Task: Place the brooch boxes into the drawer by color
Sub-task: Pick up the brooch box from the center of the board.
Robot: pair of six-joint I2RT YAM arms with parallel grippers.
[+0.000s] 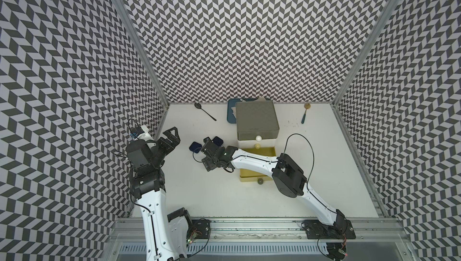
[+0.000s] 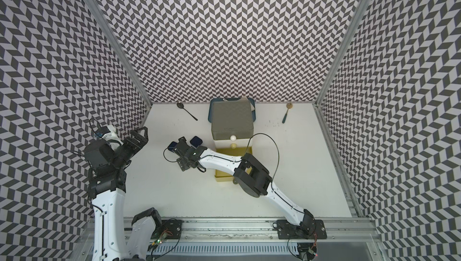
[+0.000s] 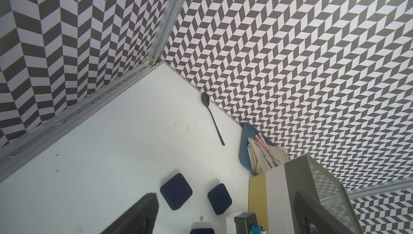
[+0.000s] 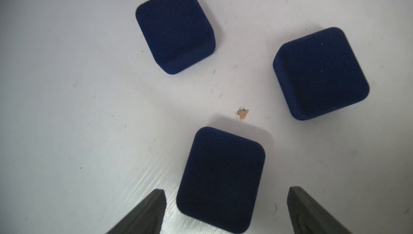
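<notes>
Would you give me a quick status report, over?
Left gripper open, empty. Right gripper open over a navy box; two others nearby. Yellow drawer open, nothing blocking.

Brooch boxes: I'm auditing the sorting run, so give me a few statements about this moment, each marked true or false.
1. Three navy boxes lie apart on the table. True.
2. The right gripper is shut on a box. False: its jaws stand open, one on each side of the nearest box.
3. The yellow drawer is pulled out. True.
4. The left gripper holds a spoon. False: it is open and empty; the black spoon lies near the back wall.
</notes>
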